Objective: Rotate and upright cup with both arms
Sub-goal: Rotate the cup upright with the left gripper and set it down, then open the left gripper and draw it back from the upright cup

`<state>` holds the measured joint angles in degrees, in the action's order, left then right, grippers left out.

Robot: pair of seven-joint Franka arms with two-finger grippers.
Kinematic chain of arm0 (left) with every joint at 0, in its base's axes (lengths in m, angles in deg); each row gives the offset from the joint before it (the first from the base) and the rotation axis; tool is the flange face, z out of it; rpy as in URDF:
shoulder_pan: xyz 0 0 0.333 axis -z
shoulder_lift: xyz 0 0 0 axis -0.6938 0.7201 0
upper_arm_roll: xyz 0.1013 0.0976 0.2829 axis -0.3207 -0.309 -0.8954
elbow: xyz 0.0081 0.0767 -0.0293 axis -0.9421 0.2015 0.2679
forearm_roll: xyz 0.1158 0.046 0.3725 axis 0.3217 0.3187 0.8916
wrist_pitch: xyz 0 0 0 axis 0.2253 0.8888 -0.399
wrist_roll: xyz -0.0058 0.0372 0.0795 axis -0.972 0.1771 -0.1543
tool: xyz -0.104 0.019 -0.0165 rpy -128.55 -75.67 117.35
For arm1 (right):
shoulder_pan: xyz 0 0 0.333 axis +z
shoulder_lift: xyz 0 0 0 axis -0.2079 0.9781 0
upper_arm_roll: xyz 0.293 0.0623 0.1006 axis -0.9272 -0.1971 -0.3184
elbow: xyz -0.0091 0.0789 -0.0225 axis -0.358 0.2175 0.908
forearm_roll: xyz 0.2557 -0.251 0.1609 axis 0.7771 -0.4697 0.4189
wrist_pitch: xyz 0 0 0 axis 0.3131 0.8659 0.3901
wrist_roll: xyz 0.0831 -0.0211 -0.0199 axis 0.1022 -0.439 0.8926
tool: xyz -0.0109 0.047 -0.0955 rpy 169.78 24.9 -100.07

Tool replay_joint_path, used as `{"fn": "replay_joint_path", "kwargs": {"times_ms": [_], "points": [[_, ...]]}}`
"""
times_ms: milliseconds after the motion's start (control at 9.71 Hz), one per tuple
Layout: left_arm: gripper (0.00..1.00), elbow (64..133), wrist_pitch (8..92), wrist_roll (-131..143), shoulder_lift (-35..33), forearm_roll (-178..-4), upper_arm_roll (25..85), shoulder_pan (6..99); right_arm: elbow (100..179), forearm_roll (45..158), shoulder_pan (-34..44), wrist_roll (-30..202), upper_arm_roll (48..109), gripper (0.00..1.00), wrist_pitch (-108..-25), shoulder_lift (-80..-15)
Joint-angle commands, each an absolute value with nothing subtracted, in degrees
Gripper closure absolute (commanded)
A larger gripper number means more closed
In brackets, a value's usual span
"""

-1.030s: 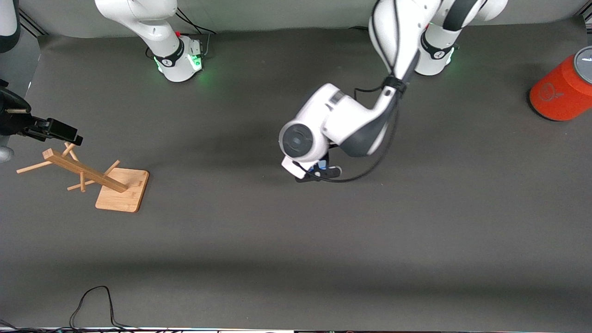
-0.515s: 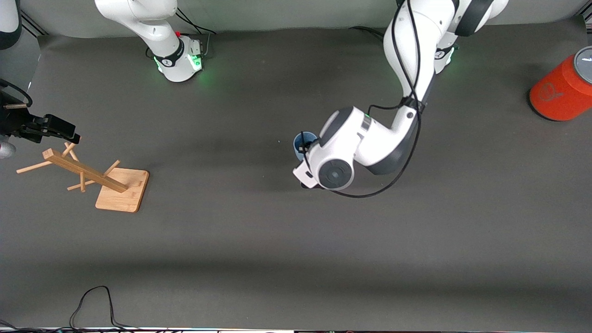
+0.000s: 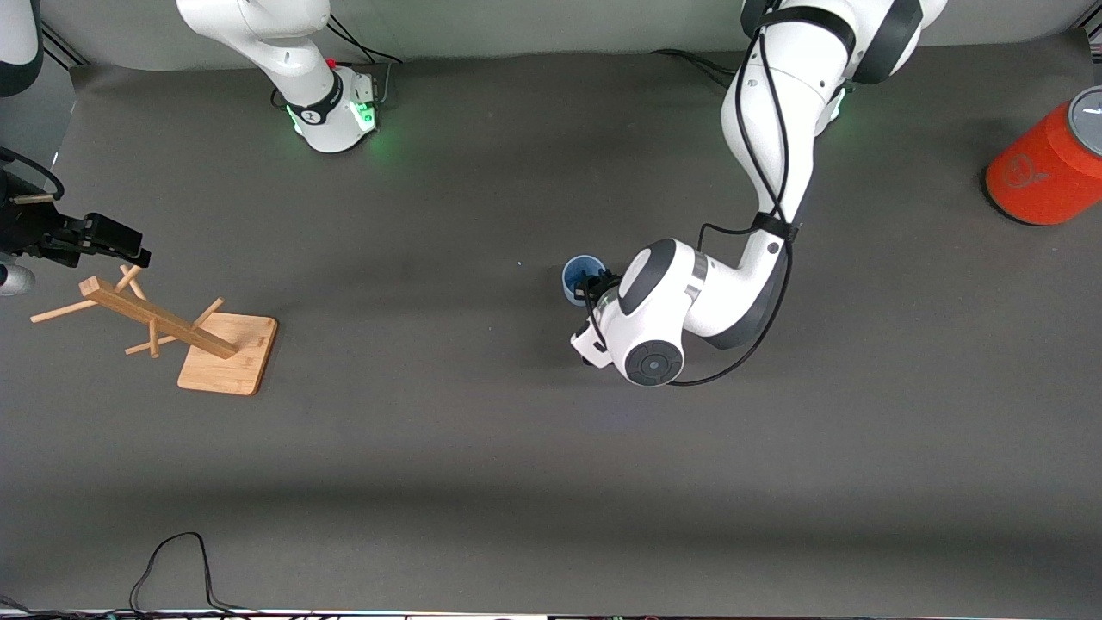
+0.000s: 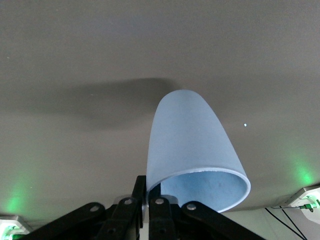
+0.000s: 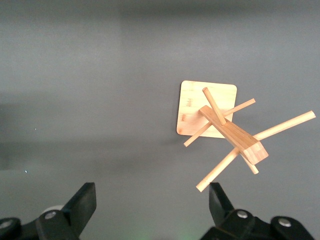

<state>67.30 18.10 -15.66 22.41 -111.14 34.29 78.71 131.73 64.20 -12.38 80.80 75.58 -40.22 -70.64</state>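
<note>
Over the middle of the dark table [image 3: 482,448]: my left gripper [image 3: 591,285], fingers [image 4: 159,207] pinched tight on the rim of the cup [image 3: 581,277].

Item 1. Cup, pale blue, tapered, no handle. In my left wrist view it [image 4: 187,145] is clamped at the rim, one finger inside the mouth and one outside, wall between them. Its body points away from my wrist; its shadow falls on the table below. In the front view its open mouth shows, half hidden by my wrist.

Item 2. My left arm [image 3: 775,155], reaching in from its base and bending down to the cup at table centre.

Item 3. My right gripper [image 3: 95,238], over the right arm's end of the table, above the wooden rack [image 3: 164,331]. Jaws spread wide, holding nothing; this arm waits. In its wrist view both fingers [image 5: 82,205] stand well apart, with the rack [image 5: 225,127] beyond them, mostly off to the right.

Item 4. Wooden rack: square base, slanted post, several pegs.

Item 5. Orange cylinder [image 3: 1046,168], grey top, at the left arm's end of the table, well apart from the cup.
</note>
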Motion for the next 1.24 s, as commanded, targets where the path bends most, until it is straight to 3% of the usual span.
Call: {"fn": "replay_joint_path", "kwargs": {"times_ms": [0,103,206,618,721,1133], "points": [[1.0,68.04,19.24,-14.73,23.21,-111.21,34.17,78.91,132.17,63.71,-11.82,83.72,76.21,0.0,-41.0,-71.26],[0.88,68.04,18.98,-14.29,23.3,-111.21,34.17,79.09,132.09,63.8,-11.82,84.6,76.3,0.0,-41.18,-71.26],[0.68,68.04,18.97,-14.55,23.3,-110.43,34.17,79.35,132.09,63.8,-11.82,84.43,76.3,0.0,-41.18,-71.17],[0.27,67.43,16.96,-15.43,21.38,-108.67,33.74,79.36,132.26,63.89,-11.82,83.82,76.3,0.0,-41.62,-71.08],[0.0,66.64,15.12,-15.51,19.1,-105.53,33.74,79.62,132.26,63.89,-11.82,83.73,76.3,0.0,-41.62,-71.08],[0.0,67.25,11.42,-12.02,4.09,-91.38,32.86,71.38,132.26,63.54,-11.65,83.82,75.95,0.0,-41.53,-71.0]]}}
